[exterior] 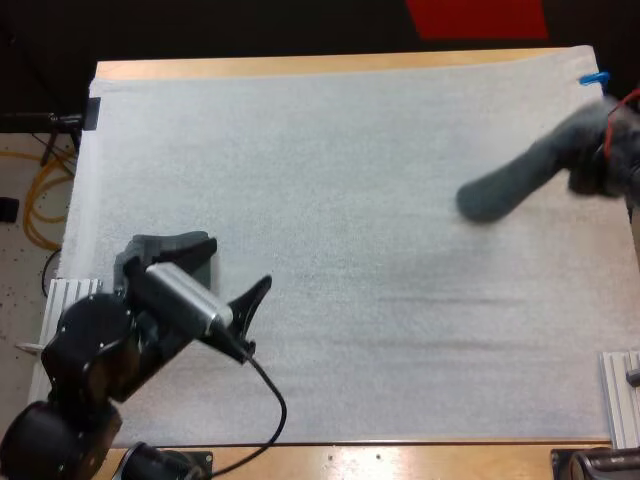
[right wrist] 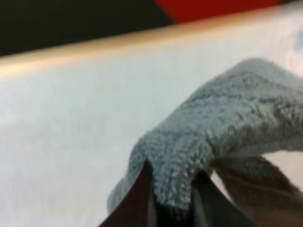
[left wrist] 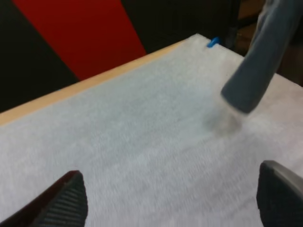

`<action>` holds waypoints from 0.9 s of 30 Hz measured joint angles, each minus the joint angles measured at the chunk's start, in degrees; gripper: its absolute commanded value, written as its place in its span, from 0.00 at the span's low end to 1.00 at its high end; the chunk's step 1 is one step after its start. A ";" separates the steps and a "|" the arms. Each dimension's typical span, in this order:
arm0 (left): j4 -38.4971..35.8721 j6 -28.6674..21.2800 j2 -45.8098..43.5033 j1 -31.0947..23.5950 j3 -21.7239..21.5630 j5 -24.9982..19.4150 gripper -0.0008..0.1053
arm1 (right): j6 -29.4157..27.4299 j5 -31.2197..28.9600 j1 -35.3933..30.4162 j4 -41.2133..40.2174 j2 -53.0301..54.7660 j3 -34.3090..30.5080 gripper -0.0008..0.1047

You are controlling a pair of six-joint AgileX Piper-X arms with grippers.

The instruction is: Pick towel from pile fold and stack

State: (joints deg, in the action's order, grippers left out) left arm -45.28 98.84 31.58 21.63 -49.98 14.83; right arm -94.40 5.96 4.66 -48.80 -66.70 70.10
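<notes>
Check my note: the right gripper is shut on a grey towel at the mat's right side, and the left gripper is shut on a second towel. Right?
Wrong about the left: the left gripper is open, fingers apart over the bare white mat, as the left wrist view shows. The right gripper is shut on the grey towel, as noted.

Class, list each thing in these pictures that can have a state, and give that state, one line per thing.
right gripper: shut on the towel.
towel: bunched, not folded, pinched between the right gripper's fingers.
left gripper: open, holding nothing, over the white mat.
</notes>
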 measured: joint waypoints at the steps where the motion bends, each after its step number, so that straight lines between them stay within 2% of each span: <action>1: -1.38 0.00 -0.16 0.00 0.00 0.00 0.69 | 1.82 -0.09 0.87 0.43 -0.16 -2.13 0.02; 6: -5.64 0.00 -0.18 0.00 0.00 -0.13 0.69 | 10.47 -0.16 10.37 5.04 -0.99 -12.85 0.02; 9: -6.14 0.00 -0.18 0.00 0.00 -0.13 0.69 | 13.51 -0.16 19.86 6.87 -1.99 -16.85 0.02; 14: -6.94 0.00 -0.18 0.00 0.00 -0.13 0.69 | 18.09 -1.61 33.84 12.65 -4.88 -17.99 0.02; 19: -6.94 0.00 -0.18 0.00 0.00 -0.13 0.69 | 19.82 -1.53 41.14 20.39 -8.38 -17.99 0.03; 22: -6.94 0.00 -0.18 0.00 0.00 -0.13 0.69 | 19.87 0.53 42.85 22.80 -10.37 -17.71 0.16; 25: -6.94 0.00 -0.18 0.00 0.00 -0.13 0.69 | 20.18 4.19 43.03 24.01 -11.05 -17.65 0.45; 27: -6.94 0.00 -0.18 0.00 0.00 -0.13 0.69 | 20.26 6.52 43.03 24.89 -11.05 -17.45 0.67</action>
State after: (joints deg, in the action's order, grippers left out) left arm -52.22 98.84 31.40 21.63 -49.98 14.70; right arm -74.15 12.48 47.69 -23.91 -77.75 52.65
